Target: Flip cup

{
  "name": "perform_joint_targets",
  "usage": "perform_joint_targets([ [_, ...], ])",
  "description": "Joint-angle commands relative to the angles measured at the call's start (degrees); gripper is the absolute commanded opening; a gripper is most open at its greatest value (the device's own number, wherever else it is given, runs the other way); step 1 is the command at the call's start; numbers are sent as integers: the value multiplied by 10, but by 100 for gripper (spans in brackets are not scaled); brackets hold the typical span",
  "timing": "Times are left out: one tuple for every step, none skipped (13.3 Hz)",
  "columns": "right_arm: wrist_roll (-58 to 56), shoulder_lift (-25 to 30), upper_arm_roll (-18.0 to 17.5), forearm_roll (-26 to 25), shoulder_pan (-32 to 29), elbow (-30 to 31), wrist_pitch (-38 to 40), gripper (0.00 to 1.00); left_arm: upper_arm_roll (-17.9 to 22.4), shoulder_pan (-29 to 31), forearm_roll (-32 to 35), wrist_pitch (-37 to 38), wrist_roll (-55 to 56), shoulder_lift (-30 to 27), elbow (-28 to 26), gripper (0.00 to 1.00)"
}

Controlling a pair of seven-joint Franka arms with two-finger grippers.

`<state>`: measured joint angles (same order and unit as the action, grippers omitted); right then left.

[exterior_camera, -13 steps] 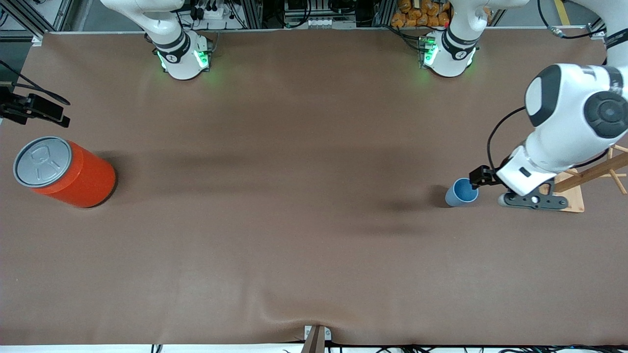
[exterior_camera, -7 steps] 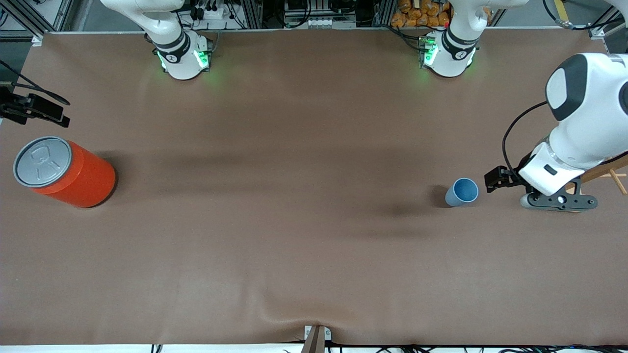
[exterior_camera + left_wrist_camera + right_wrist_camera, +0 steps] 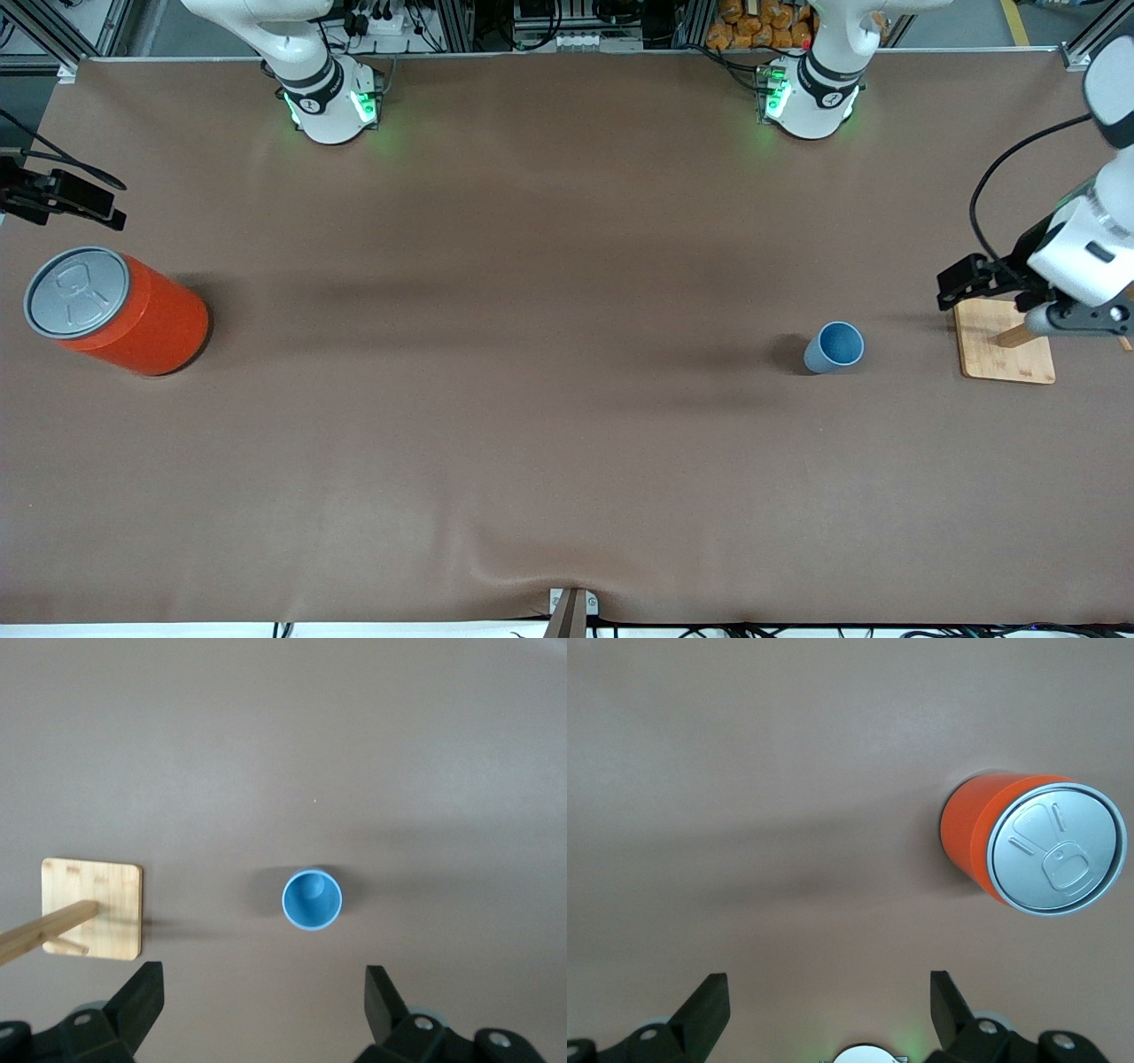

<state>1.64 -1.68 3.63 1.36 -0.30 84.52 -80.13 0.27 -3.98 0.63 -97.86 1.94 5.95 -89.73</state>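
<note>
Blue cup (image 3: 834, 347) one, upright; orange can (image 3: 115, 310) one; wooden stand (image 3: 1005, 340) one.

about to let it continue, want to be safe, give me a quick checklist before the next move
1. Blue cup standing upright, mouth up, on the table: ok.
2. Cup free of any grip: ok, nothing touches it.
3. Left end effector open, over the wooden stand: ok, fingers spread wide.
4. Cup lined up between the left fingers in the left wrist view: ok.
5. Right end effector open, waiting above the table near the orange can: ok.
6. Whether the cup has already been flipped: cannot tell.
</note>
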Motion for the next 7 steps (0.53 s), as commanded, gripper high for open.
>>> perform_joint_targets([
  [2,2,-6,4,-10,-2,1,100,-18,17,0,54,-7,-47,0,100],
  [2,2,-6,4,-9,-2,1,100,-18,20,-2,79,-8,-67,-3,100],
  [2,2,-6,4,-9,-2,1,100,-15,20,-2,98,-8,-84,-3,100],
  [2,2,-6,4,-9,-2,1,100,-14,21,-3,114,-8,-95,-3,100],
  [2,2,-6,4,-9,-2,1,100,-12,20,-1,114,-8,-91,2,100],
  [2,2,-6,4,-10,-2,1,100,-12,20,0,112,-8,-88,3,100],
  [2,2,-6,4,-9,-2,1,100,-6,20,1,109,-7,-89,3,100],
])
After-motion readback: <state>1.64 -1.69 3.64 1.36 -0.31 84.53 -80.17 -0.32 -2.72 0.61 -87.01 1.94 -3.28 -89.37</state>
